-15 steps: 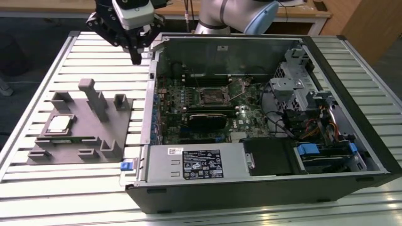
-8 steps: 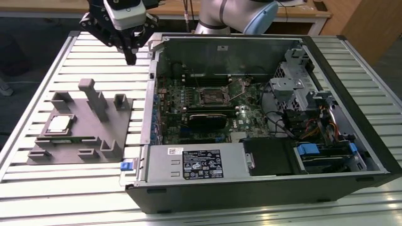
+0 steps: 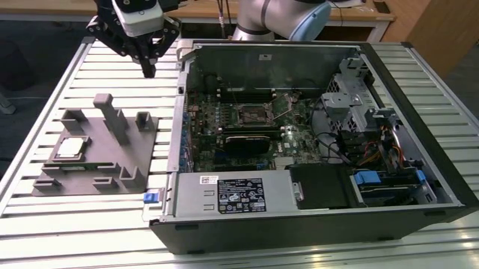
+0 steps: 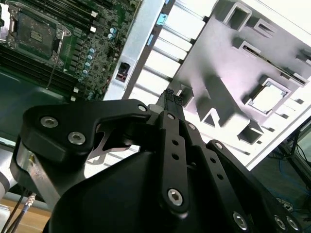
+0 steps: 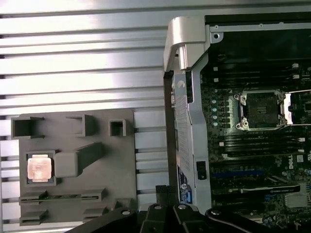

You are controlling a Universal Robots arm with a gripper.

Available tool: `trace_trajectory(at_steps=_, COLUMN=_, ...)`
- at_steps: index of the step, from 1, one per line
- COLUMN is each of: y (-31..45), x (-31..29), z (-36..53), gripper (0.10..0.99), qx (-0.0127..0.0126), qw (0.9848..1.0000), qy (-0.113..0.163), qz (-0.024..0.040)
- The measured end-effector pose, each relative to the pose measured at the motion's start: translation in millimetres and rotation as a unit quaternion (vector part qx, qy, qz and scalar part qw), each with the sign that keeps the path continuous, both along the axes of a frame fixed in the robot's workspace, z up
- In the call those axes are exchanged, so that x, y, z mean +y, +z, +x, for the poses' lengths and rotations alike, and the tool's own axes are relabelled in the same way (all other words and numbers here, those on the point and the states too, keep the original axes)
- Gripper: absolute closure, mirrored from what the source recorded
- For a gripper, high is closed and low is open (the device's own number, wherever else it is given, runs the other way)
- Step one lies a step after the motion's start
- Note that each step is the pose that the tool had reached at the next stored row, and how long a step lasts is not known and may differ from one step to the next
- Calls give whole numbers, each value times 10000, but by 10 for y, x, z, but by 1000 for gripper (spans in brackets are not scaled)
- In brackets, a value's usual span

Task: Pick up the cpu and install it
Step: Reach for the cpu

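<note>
The cpu point(image 3: 69, 147), a small square chip with a pale metal top, lies in a recess of the grey fixture point(image 3: 112, 174) on the exterior view's left. It also appears in both wrist views point(image 4: 268, 98) point(image 5: 39, 168). My gripper point(image 3: 149, 72) hangs above the slatted table behind the fixture, near the open computer case's back corner, well apart from the cpu. Its black fingers meet at the tips point(image 4: 169, 96) and hold nothing. The open cpu socket point(image 3: 250, 115) sits mid-motherboard, also seen in both wrist views point(image 4: 34, 34) point(image 5: 260, 109).
The open computer case point(image 3: 419, 140) lies on its side on the exterior view's right, with a silver-grey labelled box point(image 3: 235, 196) along its front. One tall grey post rises from the fixture. A green memory strip point(image 5: 48, 196) lies in a fixture slot. The slatted table point(image 3: 67, 235) surrounds all.
</note>
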State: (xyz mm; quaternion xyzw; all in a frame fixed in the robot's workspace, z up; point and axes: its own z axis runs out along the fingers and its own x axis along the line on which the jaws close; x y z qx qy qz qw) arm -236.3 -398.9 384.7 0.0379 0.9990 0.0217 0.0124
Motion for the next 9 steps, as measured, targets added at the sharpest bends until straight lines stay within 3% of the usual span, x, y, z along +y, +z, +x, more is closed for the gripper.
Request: trace_trajectory(at_steps=9, y=-13, x=0, z=-84, gripper=969, qx=7, qw=10000, qy=0, qz=0)
